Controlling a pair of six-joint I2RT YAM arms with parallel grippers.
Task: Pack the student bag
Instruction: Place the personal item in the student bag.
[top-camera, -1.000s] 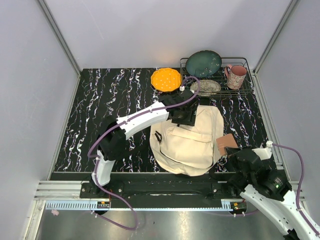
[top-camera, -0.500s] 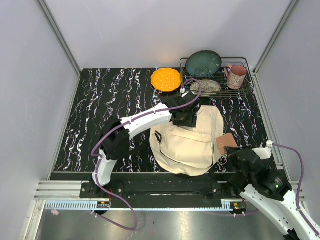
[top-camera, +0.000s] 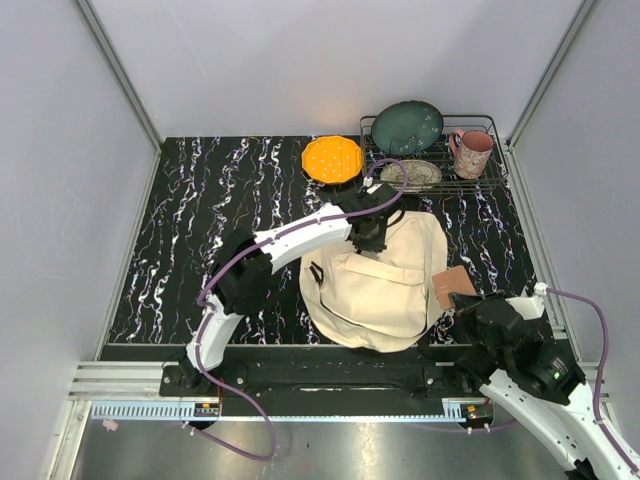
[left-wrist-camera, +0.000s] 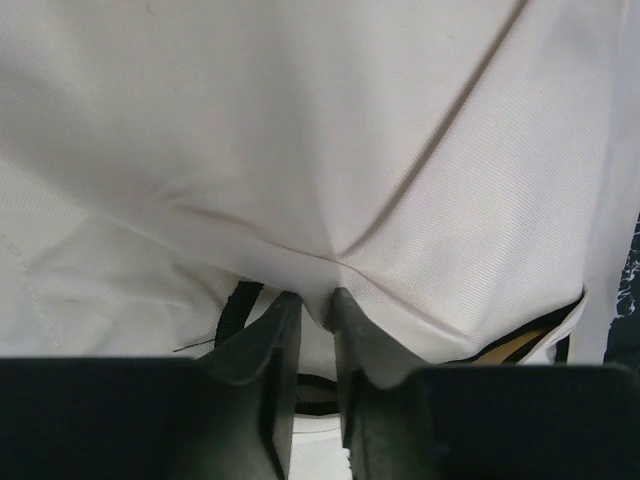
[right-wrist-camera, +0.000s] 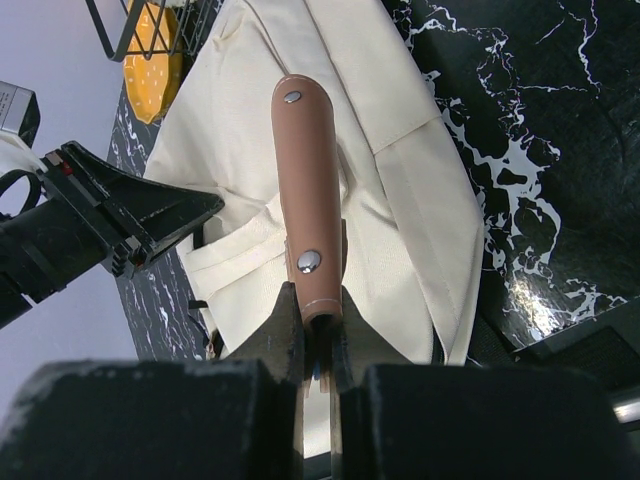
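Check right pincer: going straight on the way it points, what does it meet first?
The bag. The right pincer is shut on a brown book that sticks out ahead toward the cream fabric, so the book's far edge would likely touch first. Depth is unclear from the wrist view.

**Figure: materials and surface finishes on the desk (top-camera: 200, 220)**

Desk: black marble-pattern top with white veins, smooth, slight sheen; student bag (top-camera: 385, 285): cream woven cloth, matt, its fine weave and soft creases clear in the left wrist view, with black webbing trim; brown case (right-wrist-camera: 308, 180): smooth leather-like skin, dull sheen, two bright metal rivets (right-wrist-camera: 308, 261); left pincer (left-wrist-camera: 315, 310) and right pincer (right-wrist-camera: 315, 310): black plastic, matt; arm shells (top-camera: 290, 240): white plastic, smooth, semi-gloss; wire rack (top-camera: 490, 125): thin dark metal wire; teal plate (top-camera: 407, 127): glazed, glossy, speckled; mug (top-camera: 472, 153): pink, patterned, glazed; orange plate (top-camera: 332, 159): dotted surface, material unclear.
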